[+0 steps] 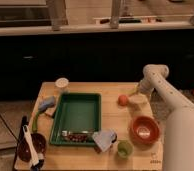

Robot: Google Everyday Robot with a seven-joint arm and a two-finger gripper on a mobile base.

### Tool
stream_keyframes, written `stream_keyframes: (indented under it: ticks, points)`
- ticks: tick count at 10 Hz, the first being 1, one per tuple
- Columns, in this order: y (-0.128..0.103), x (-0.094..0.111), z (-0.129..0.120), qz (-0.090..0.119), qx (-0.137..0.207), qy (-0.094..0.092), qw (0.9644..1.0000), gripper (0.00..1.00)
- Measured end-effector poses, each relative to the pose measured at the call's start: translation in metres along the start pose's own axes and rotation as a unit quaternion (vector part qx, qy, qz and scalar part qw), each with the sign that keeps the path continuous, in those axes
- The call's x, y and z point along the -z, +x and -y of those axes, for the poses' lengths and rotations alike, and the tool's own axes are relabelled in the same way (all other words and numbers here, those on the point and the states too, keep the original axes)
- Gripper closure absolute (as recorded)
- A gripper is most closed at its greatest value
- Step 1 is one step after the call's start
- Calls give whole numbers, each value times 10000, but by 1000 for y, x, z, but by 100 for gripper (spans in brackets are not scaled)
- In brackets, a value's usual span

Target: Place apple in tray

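The apple (122,100) is a small orange-red fruit on the wooden table, right of the dark green tray (78,116). The tray lies in the middle of the table with a dark packet (77,135) along its near rim. My gripper (136,98) hangs at the end of the white arm (162,90), just right of the apple and close to it, low over the table. The apple stands outside the tray.
A red-orange bowl (144,129) stands at the front right. A light-green cup (124,148) and a pale blue-grey object (104,139) sit at the front. A white cup (62,84) stands at the back left. A blue item (46,104) and a dark bowl (31,146) are on the left.
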Motion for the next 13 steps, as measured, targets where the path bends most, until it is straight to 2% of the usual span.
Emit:
stream_keyframes:
  ticks: [3,6,8,10,13]
  points:
    - [1,20,14,-107,23,52,9999,20]
    - [-5,34,46,-237,268,120,9993,20]
    - [-15,42,60,-348,559,106,9978,20]
    - [-25,41,74,-373,830,46,9958,20]
    - [-31,34,81,-342,1023,-61,9941,20]
